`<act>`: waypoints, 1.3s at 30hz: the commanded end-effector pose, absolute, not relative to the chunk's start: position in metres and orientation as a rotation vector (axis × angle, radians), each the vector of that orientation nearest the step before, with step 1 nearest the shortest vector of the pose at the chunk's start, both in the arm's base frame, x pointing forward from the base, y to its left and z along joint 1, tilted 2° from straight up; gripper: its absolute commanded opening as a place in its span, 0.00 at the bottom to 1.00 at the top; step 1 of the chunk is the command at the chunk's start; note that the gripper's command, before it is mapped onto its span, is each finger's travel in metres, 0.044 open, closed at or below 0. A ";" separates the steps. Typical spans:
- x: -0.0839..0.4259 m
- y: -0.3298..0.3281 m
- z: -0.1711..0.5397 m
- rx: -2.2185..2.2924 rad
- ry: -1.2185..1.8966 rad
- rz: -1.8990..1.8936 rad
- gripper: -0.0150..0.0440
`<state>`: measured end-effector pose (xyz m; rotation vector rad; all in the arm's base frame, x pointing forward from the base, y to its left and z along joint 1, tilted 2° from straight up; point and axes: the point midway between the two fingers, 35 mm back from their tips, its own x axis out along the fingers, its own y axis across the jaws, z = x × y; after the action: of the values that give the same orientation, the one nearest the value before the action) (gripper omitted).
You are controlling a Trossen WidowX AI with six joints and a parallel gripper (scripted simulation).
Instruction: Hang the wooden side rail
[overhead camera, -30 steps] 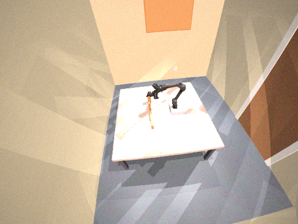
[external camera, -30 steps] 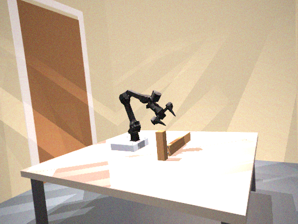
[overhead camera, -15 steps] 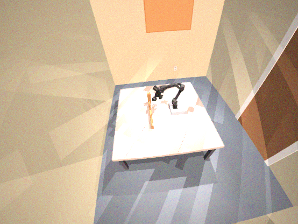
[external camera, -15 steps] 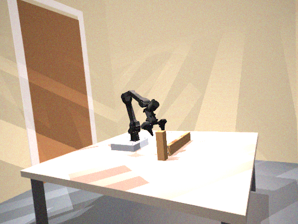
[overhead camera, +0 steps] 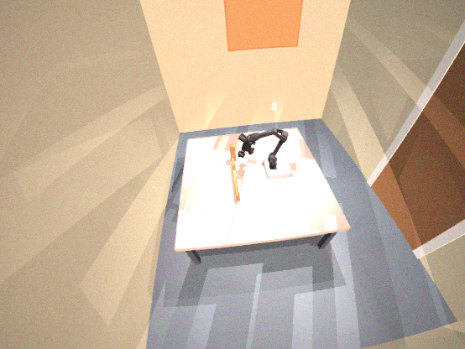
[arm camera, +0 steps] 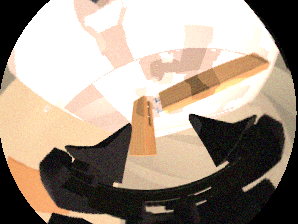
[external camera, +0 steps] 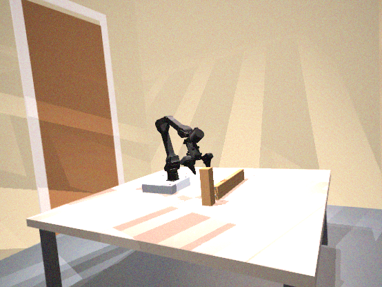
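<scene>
The wooden headboard post (overhead camera: 232, 151) (external camera: 207, 186) (arm camera: 143, 132) stands upright on the table, with a dark slot in its side in the wrist view. The wooden side rail (overhead camera: 236, 178) (external camera: 230, 183) (arm camera: 215, 79) lies lengthwise on the table, its near end close beside the post. Small steel hooks (arm camera: 157, 105) show at that end, facing the slot. Whether they touch the pins cannot be told; the pins are too small to make out. My gripper (overhead camera: 246, 154) (external camera: 201, 170) (arm camera: 160, 121) is open and empty, pointing down above the table on the robot-base side of the post.
The arm's pale base block (overhead camera: 279, 171) (external camera: 159, 188) stands on the table (overhead camera: 210, 231) (external camera: 276, 221), to the side of the rail. A wall with an orange panel (overhead camera: 263, 25) is beyond the table's post end.
</scene>
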<state>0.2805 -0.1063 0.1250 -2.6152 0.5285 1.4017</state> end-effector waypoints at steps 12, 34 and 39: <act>0.283 -0.107 0.121 -2.327 0.809 1.126 1.00; 0.290 -0.105 0.118 -1.255 1.127 0.042 1.00; 0.291 -0.103 0.118 -0.997 1.077 -0.188 1.00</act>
<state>0.2898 -0.1051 0.1178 -1.3293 1.1320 0.1174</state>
